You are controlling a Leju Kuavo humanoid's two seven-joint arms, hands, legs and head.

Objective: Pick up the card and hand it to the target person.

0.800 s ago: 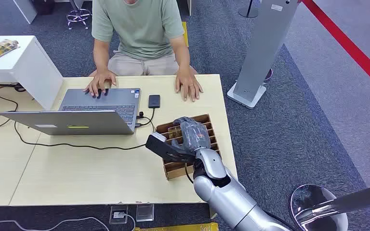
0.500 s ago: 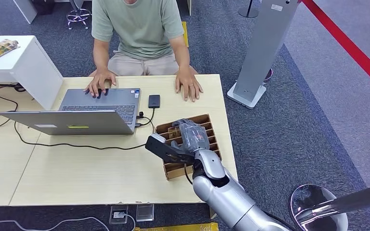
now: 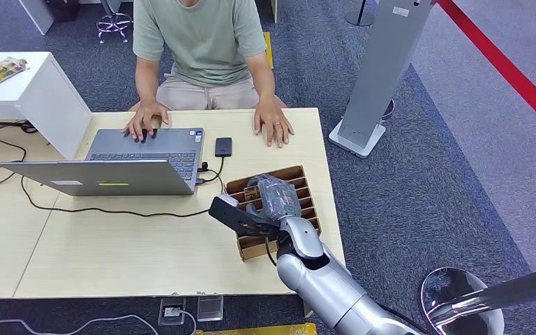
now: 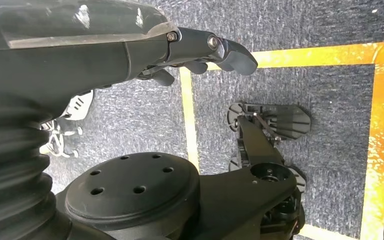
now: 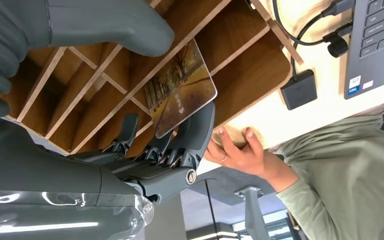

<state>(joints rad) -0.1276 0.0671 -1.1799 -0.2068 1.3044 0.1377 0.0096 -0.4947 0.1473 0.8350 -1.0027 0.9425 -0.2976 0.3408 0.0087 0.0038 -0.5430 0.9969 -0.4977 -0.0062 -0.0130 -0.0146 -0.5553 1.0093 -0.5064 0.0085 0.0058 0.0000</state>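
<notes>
Right hand (image 5: 130, 125) closing thumb and fingers around card, still in slotted wooden rack (image 3: 300, 183). Left hand (image 4: 200, 50) hanging loosely curled, holding nothing. Risking snagging on dividers, slipping from a shallow grip.

The right arm is reached forward and bent at the wrist, with the right hand (image 3: 273, 197) turned palm down; a card (image 5: 180, 95) is between its thumb and darker fingers (image 5: 200, 125). The left hand (image 4: 200, 52) is hung low, its fingers loosely curled around nothing.

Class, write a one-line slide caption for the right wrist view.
Right hand closes around a golden picture card in the slotted wooden tray.
</notes>
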